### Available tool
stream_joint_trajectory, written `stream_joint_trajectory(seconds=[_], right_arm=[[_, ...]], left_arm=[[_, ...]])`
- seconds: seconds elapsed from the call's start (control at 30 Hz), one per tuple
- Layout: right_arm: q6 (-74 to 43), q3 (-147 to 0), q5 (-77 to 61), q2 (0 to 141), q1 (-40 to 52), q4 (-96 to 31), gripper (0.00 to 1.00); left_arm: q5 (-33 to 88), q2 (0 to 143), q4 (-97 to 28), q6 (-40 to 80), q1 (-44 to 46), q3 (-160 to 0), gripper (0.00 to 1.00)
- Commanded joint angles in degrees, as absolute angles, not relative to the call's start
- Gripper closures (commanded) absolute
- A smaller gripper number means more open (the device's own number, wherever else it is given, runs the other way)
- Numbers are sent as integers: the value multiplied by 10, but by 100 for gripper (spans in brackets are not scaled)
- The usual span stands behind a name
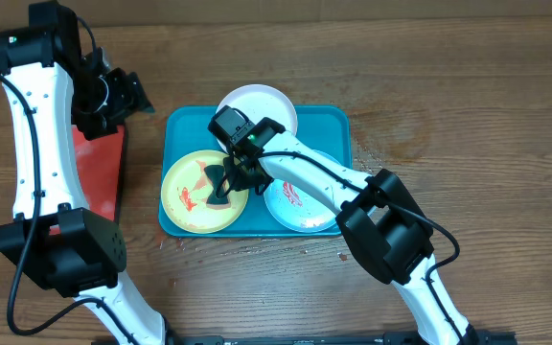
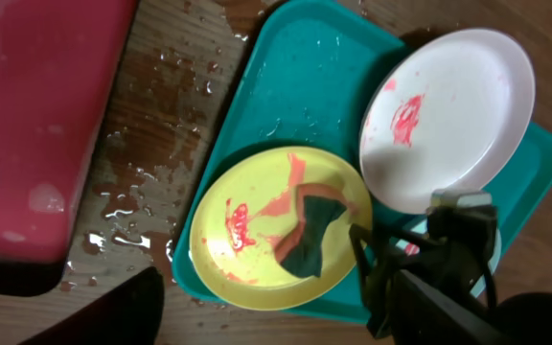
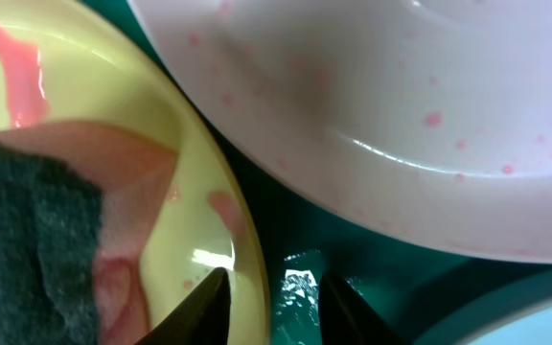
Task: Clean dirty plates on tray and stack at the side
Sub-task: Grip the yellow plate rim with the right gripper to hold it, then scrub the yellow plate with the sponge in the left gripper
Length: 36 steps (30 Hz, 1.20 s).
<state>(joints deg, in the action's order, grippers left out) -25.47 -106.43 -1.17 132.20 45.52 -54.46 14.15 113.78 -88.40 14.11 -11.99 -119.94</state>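
Observation:
The teal tray holds three plates. The yellow-green plate lies front left with red smears and a dark green sponge on it. The white plate leans over the tray's far rim. The light blue-green plate lies front right, partly under my right arm. My right gripper is open, and its fingers straddle the yellow plate's rim, beside the sponge. My left gripper is open and empty, held high over the red tray, left of the teal tray.
A red tray with a dark rim lies left of the teal tray, partly under my left arm. Water drops wet the wooden table between the two trays. More drops show right of the tray.

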Motion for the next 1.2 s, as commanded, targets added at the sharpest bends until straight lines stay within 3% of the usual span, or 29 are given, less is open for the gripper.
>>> stream_joint_trajectory(seconds=[0.0, 0.1, 0.2, 0.3, 0.37, 0.43, 0.5, 0.53, 0.6, 0.67, 0.73, 0.87, 1.0, 1.17], right_arm=[[-256, -1061, -3, 1327, 453, -549, 76], [-256, -1061, -10, 1327, 453, -547, 82], [-256, -1061, -18, 1327, 453, -543, 88], [-256, -1061, -18, 1327, 453, -542, 70], [-256, -1061, -18, 1327, 453, -543, 70], [-256, -1060, -22, 1327, 454, -543, 81], [-256, -1055, -27, 1327, 454, -537, 82], [-256, -1053, -27, 1327, 454, -535, 82], [-256, -1043, -27, 1327, 454, -528, 82], [-256, -1032, -27, 1327, 454, -522, 87], [-256, -1023, -27, 1327, 454, -521, 89], [-256, -1019, -27, 1327, 454, -520, 91], [-256, -1019, -27, 1327, 454, -515, 88], [-255, -1019, -27, 1327, 454, -518, 86]], left_arm=[[147, 1137, -901, 92, -107, -1180, 29], [164, 1137, -901, 62, -93, -1129, 38], [210, 1137, -869, 45, -80, -1063, 39], [225, 1137, -820, 43, -65, -994, 34], [225, 1137, -802, 43, -58, -963, 33], [225, 1137, -784, 47, -53, -941, 41], [225, 1137, -768, 68, -50, -929, 43], [227, 1137, -762, 68, -48, -922, 39], [224, 1137, -753, 59, -44, -910, 19], [223, 1137, -739, 58, -38, -897, 18], [224, 1137, -720, 58, -32, -884, 23], [224, 1137, -682, 72, -16, -857, 65], [226, 1137, -644, 77, 0, -834, 67], [226, 1137, -605, 77, 19, -788, 53]])
